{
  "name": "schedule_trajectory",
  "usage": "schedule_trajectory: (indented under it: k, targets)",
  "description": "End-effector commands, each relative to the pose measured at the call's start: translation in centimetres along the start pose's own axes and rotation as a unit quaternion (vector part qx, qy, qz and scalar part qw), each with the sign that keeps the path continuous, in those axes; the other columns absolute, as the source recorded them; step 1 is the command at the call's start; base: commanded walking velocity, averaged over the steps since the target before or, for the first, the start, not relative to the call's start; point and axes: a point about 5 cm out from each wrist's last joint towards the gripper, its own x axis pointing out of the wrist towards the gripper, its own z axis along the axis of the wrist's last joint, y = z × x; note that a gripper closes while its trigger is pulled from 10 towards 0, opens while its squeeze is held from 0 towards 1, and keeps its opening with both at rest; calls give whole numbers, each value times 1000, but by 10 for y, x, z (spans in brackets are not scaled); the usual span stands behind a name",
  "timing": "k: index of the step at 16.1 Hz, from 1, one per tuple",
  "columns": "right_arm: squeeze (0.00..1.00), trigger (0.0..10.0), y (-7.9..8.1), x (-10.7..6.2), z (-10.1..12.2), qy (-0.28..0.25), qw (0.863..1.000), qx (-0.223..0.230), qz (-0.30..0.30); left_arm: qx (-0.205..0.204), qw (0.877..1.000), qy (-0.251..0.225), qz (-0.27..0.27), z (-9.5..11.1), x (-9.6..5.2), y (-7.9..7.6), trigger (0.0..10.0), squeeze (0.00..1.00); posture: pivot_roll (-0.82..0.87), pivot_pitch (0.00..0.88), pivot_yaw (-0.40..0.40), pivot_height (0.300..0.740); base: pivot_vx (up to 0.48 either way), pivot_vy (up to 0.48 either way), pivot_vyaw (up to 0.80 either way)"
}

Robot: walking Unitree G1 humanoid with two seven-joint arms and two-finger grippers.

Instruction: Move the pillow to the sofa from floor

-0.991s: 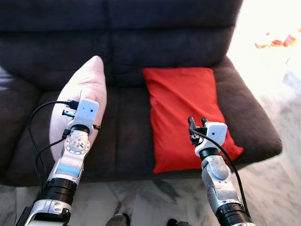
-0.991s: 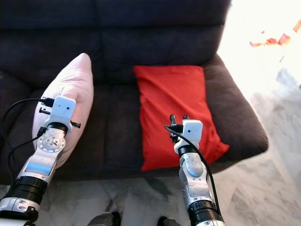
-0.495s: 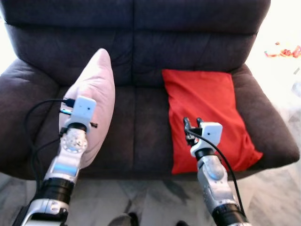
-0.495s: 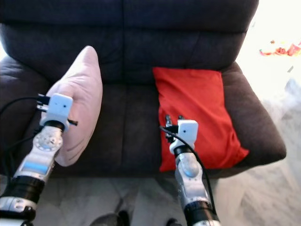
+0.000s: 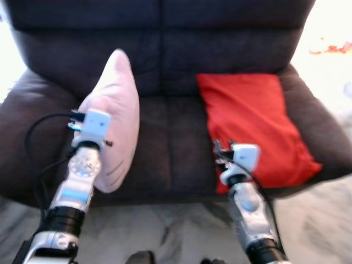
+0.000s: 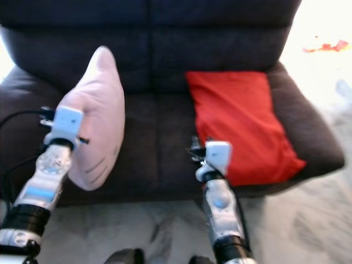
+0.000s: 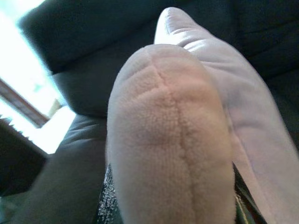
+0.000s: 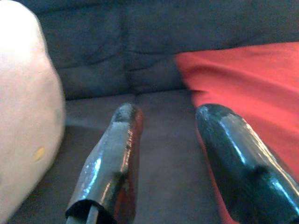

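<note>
My left gripper [image 7: 170, 205] pinches the pink pillow [image 5: 113, 110] upright, long axis pointing toward the backrest above the sofa [image 5: 170, 137] seat's left side; my right gripper [image 8: 166, 158], spread, hovers empty.

Open seat cushion down the middle of the dark sofa [image 5: 170, 137], between the pink pillow [image 5: 113, 118] on the robot's left and the red pillow [image 5: 253, 129] on its right: a bare lane running from the front edge to the backrest. Left seat half largely taken up by the pink pillow, held up on end over it by the left gripper [image 5: 91, 118]. Right seat half covered by the red pillow, lying flat out to the front edge. Right gripper [image 8: 166, 154] spread, empty, low over the bare middle strip, red pillow just beside one finger. Bare marble floor [image 5: 181, 231] along the sofa front.
</note>
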Motion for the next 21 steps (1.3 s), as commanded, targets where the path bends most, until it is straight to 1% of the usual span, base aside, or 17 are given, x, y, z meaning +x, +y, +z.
schedule_trajectory:
  k: [1, 21]
  targets:
    - [0, 10000, -11, -3, -2, 3, 1000, -5, -15, -3, 1000, 10, -4, -4, -2, -3, 10000, 0, 145, 199, -6, 740, 0, 356, 0]
    - [0, 10000, -8, -4, -3, 3, 1000, -3, -13, -1, 1000, 10, -7, -4, -1, -5, 10000, 0, 148, 184, -1, 740, 0, 354, 0]
